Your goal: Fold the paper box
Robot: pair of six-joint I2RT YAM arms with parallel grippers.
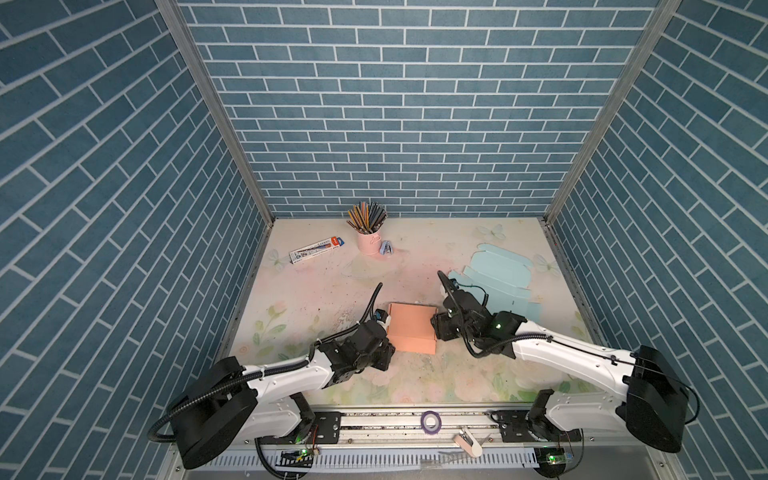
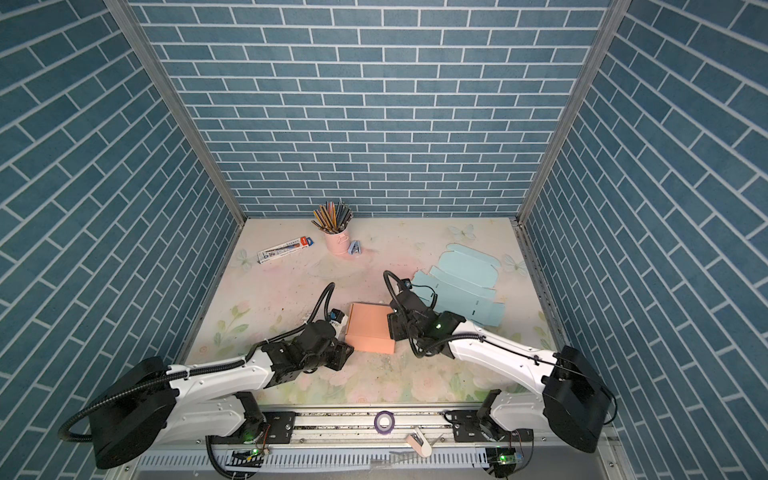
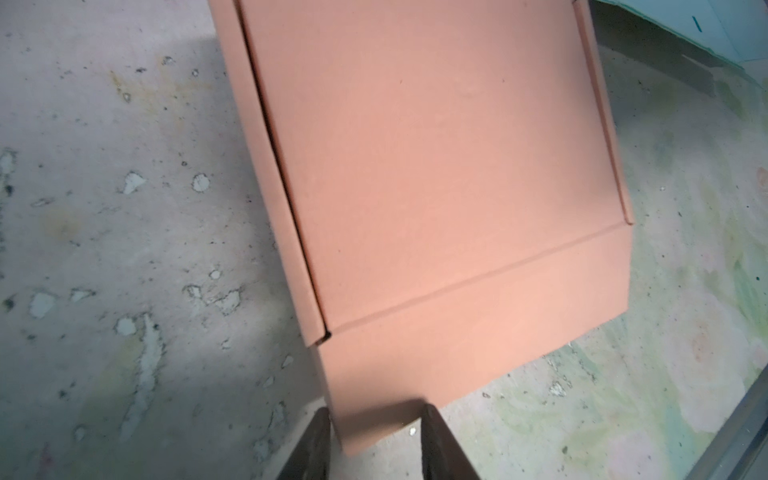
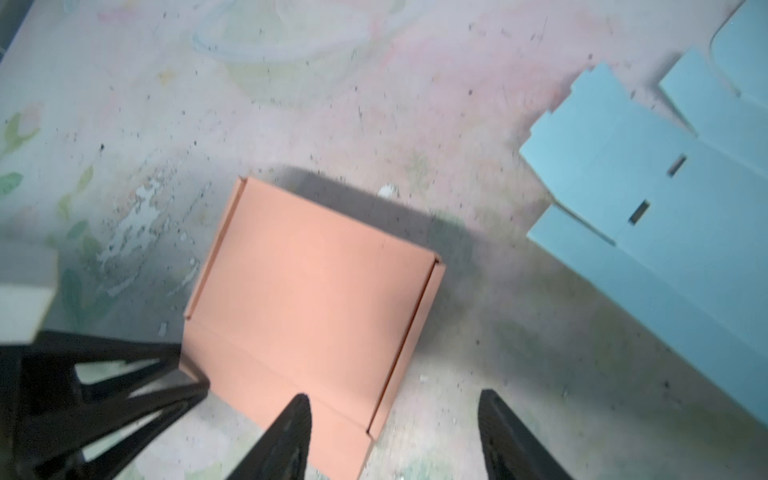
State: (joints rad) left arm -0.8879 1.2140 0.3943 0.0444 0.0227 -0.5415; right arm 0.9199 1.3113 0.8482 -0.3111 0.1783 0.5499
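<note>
Top views show a floral table (image 1: 332, 286). On its right a flat pale-blue cardboard blank (image 1: 498, 278) is laid, apart from the closed orange paper box (image 1: 411, 328) at centre front. Behind, a pink pencil cup (image 1: 369, 245) and a pen pack (image 1: 316, 248), print unreadably small, are seen. The left gripper (image 3: 376, 415) is narrowly parted astride a box corner; grip cannot be confirmed. The right gripper (image 4: 395, 415) is spread wide, empty, partly over the box.
</note>
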